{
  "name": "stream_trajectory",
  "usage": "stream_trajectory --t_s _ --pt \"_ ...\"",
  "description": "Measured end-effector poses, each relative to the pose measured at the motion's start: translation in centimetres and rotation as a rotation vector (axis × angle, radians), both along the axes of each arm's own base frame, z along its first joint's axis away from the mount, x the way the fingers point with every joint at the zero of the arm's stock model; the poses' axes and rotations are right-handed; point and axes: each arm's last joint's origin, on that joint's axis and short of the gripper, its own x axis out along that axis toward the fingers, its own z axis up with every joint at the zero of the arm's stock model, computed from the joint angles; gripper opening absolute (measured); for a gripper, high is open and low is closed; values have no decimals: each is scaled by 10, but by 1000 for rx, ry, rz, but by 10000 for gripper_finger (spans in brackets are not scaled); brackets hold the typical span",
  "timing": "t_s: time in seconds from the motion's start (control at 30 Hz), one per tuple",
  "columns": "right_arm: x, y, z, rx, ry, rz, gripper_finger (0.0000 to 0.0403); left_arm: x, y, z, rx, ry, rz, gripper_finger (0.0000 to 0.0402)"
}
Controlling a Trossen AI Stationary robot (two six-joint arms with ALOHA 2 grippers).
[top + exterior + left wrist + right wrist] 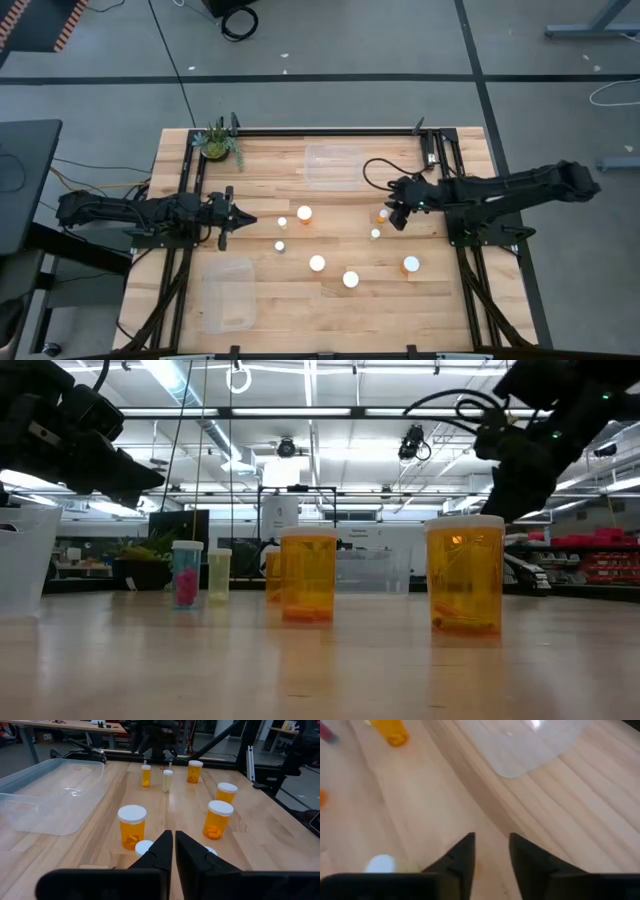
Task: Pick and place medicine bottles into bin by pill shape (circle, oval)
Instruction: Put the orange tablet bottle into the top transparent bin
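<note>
- Eight small, mostly orange translucent medicine bottles [317, 263] with white caps are standing across the wooden table [280, 300].
- Left claw [236, 220] is hovering, pressed together.
- Right claw [396, 222] is hanging spread, empty.

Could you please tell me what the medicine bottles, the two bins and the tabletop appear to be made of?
The medicine bottles look like translucent, mostly orange plastic, since the pills show through, with matte white caps. The near bin and far bin seem to be clear, glossy plastic: the wood shows through and the rims catch glare. The tabletop looks like light wooden planks, with visible seams and grain and a satin sheen.
</note>
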Motion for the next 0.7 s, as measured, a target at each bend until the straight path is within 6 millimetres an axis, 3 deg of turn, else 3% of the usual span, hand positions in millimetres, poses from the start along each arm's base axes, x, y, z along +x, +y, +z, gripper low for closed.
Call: stream_trajectory --t_s 0.43,0.7 --pt "40 -11 11 89 172 79 247 0 0 0 0 -1 0 35" --pt "49 -12 -2 130 252 96 284 0 0 0 0 0 -1 25"
